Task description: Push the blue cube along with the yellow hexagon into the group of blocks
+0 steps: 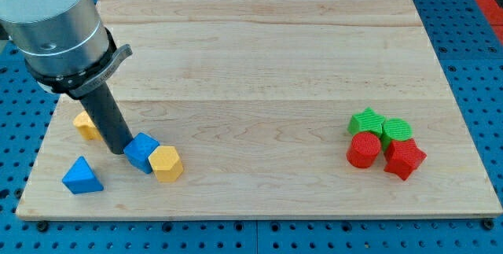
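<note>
The blue cube sits near the view's bottom left on the wooden board. The yellow hexagon touches its right side. My tip is at the cube's left edge, touching or nearly touching it. The group of blocks is far to the view's right: a green star-like block, a green round block, a red cylinder and a red star-like block, packed together.
A blue triangle lies at the bottom left, near the board's front edge. Another yellow block is partly hidden behind the rod. The arm's grey body fills the top left. Blue pegboard surrounds the board.
</note>
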Available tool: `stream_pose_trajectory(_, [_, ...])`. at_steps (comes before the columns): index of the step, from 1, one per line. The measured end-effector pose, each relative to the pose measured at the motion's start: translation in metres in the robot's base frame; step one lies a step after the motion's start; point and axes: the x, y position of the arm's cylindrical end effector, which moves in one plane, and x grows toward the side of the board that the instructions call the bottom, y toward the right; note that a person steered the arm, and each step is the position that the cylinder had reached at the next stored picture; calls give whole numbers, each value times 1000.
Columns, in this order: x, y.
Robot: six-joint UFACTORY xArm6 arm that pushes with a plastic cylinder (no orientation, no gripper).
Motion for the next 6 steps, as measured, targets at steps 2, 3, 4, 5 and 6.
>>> stream_pose_trajectory(2, [36, 30])
stream_pose_trajectory(3, [38, 84])
stream_pose_trajectory(4, [47, 137])
stream_pose_trajectory(5, [58, 183])
stream_pose_trajectory(6, [53, 211])
